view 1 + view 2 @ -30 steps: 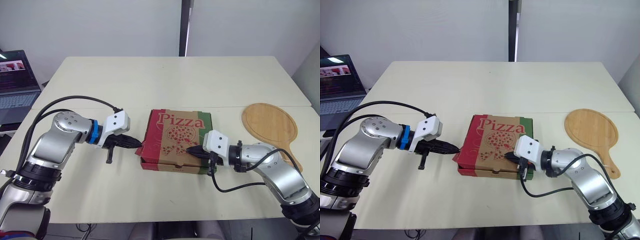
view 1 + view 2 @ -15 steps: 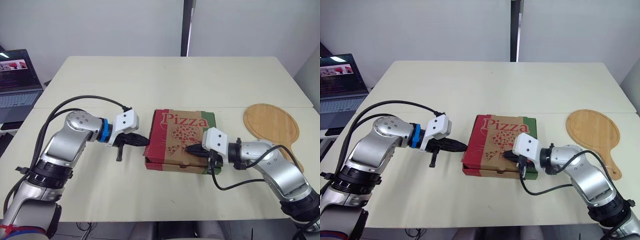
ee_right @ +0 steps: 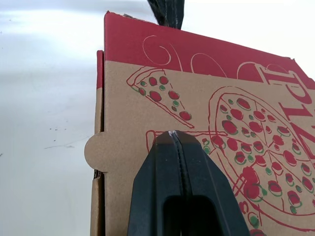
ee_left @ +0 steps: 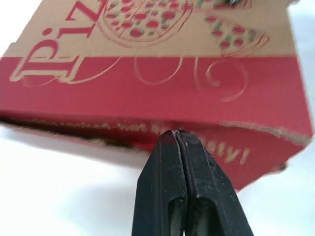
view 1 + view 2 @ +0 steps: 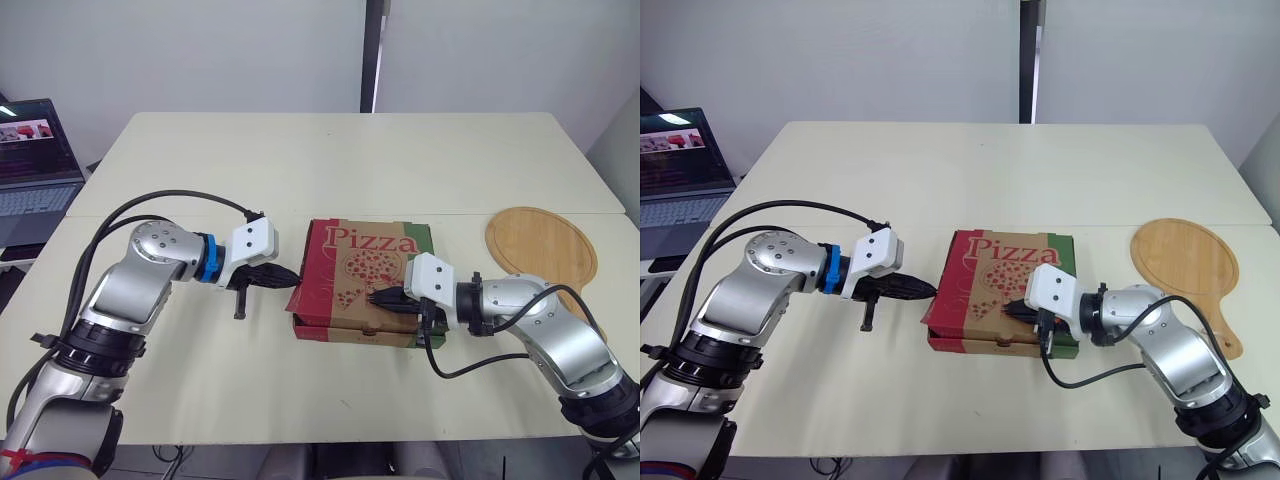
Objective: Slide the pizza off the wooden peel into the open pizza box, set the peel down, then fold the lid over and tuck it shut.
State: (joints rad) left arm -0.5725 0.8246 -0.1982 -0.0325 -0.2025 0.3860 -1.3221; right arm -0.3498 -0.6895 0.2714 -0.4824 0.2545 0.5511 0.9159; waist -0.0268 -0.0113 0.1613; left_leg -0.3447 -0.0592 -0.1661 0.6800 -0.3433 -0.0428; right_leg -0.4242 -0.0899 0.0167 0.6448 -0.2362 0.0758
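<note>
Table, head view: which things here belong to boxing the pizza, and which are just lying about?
Job in hand:
pizza box, lid down
wooden peel, lying on the table to the box's right
left claw, shut, at the box's left side
right claw, shut, on the lid

Lying about:
laptop, beyond the table's left edge

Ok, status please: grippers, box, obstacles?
Left gripper shut, tips at red-and-brown cardboard pizza box left side. Right gripper shut, on lowered lid. Round wooden peel aside, right.
</note>
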